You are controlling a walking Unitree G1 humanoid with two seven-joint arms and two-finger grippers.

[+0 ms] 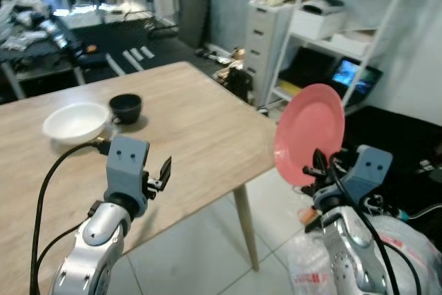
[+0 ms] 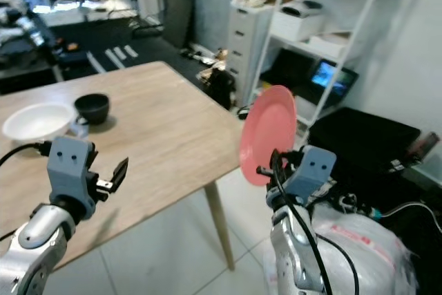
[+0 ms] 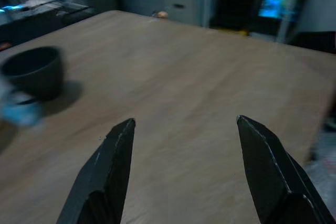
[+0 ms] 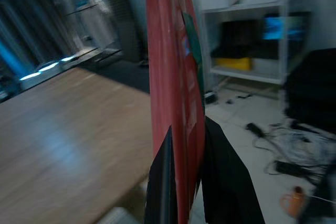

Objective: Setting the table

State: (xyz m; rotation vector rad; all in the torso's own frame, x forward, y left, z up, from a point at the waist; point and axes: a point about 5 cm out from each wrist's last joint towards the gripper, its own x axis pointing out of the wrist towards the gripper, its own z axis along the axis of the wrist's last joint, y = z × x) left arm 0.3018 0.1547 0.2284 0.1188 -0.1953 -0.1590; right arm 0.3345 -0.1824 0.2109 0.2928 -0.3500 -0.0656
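Wood table point(image 1: 200, 122); white bowl point(image 1: 76, 121) beside black cup point(image 1: 126, 107)

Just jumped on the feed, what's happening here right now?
The right gripper holds a round pink plate upright by its lower edge, out past the corner of the light wooden table. The left gripper hovers over the tabletop, jaws open and holding nothing. A white bowl and a small black bowl sit on the table.

Table point(image 1: 200, 129): set ahead and to the left.
Bowl point(image 1: 76, 121): placed on the table's far left part.
Cup point(image 1: 126, 107): set just right of the bowl.
Left gripper point(image 1: 160, 175): held over the table's near edge.
Plate point(image 1: 309, 133): held upright off the table's right corner by the right gripper point(image 1: 319, 168).
Shelf unit point(image 1: 359, 39): seen behind the plate.
Drawer chest point(image 1: 266, 43): stood left of the shelf unit.
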